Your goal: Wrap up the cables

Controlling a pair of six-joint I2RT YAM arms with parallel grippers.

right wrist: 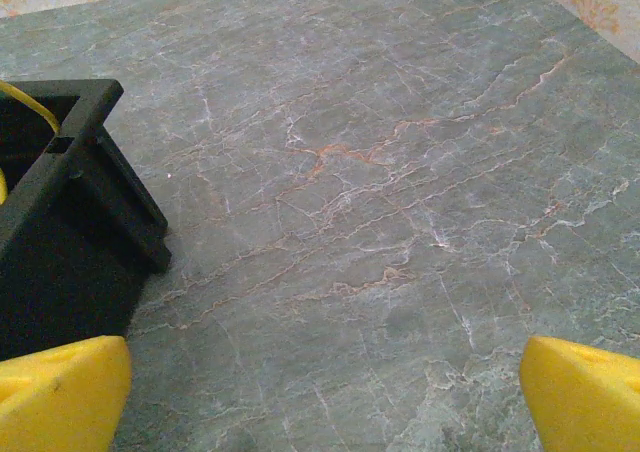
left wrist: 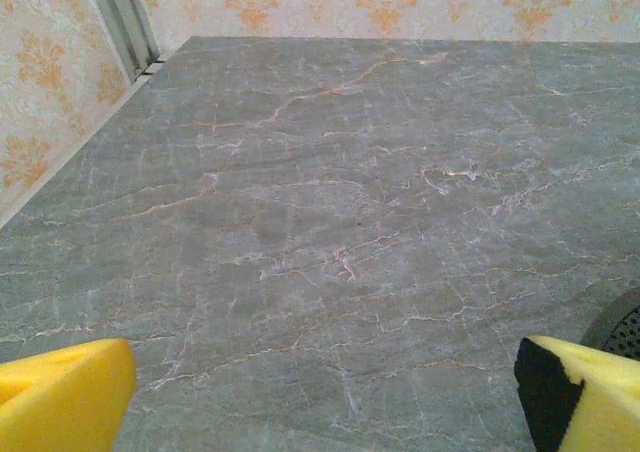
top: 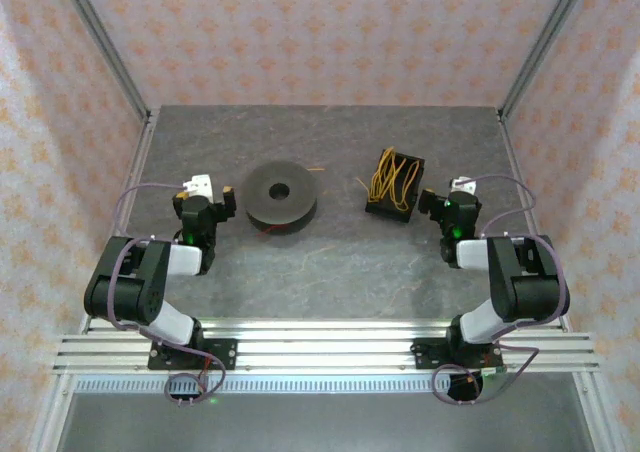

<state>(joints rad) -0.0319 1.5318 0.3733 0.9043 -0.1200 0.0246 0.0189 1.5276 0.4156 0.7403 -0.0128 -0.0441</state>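
Inspector: Yellow fingertips (left wrist: 60, 397) sit at the bottom corners of the left wrist view, set wide apart, with bare grey surface (left wrist: 320, 192) between them. Left end effector (left wrist: 320, 402): jaws fully spread, nothing held.

Operator: Confirm the right side.

Inspector: The right wrist view has the same layout. Right end effector (right wrist: 320, 397): jaws fully spread, nothing between the pads. A black box (right wrist: 70, 222) stands just ahead of its left fingertip, with a yellow strand curving over the box's inner edge.

Operator: Locate the cables.

Inspector: See the top external view. The cables (top: 392, 177) lie as loose yellow-orange loops inside the black box, right of centre on the surface, just beside the right end effector. A dark spool (top: 281, 196) lies flat left of centre, hole upward, just beside the left end effector. One thin yellow strand shows at the spool's far right, and a thin red strand at its near edge.

Operator: What does the overhead view add?

Inspector: It shows the whole spool, the full box and both arms on the aluminium rails (top: 320, 344). The left wrist view catches a dark perforated curve at its right margin, next to the right fingertip. I cannot tell whether that curve is the spool.
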